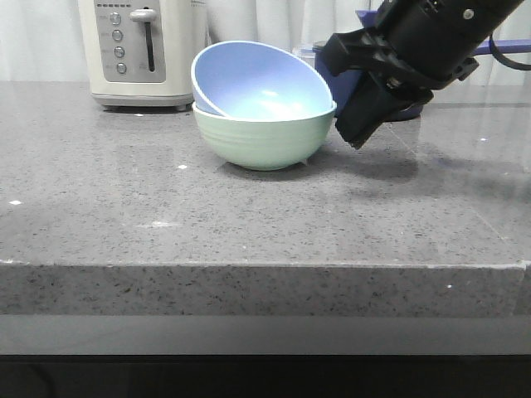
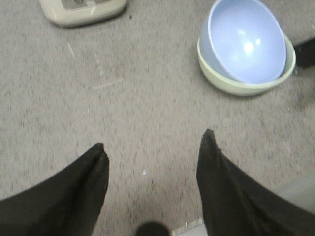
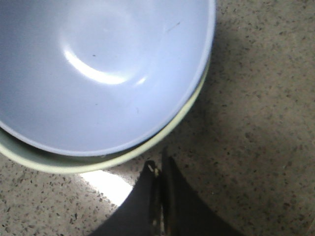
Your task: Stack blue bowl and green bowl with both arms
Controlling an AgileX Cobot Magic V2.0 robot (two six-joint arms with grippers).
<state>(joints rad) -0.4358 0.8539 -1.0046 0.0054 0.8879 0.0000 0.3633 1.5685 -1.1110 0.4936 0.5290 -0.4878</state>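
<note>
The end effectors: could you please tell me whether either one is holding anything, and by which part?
Nothing is held: the left end effector is open over bare counter, the right end effector shut and empty.

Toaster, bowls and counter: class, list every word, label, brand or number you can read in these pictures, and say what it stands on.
None can be read.
Toaster: its control panel has round buttons and a row of tiny dark marks above them, too small to read.
Blue bowl: no text.
Green bowl: no text.
Counter: only speckles.

Cream toaster (image 1: pixel 143 51) w/ side lever at back left of grey speckled worktop (image 1: pixel 249 224); dark navy saucepan (image 1: pixel 365 79) back right, partly hidden.
</note>
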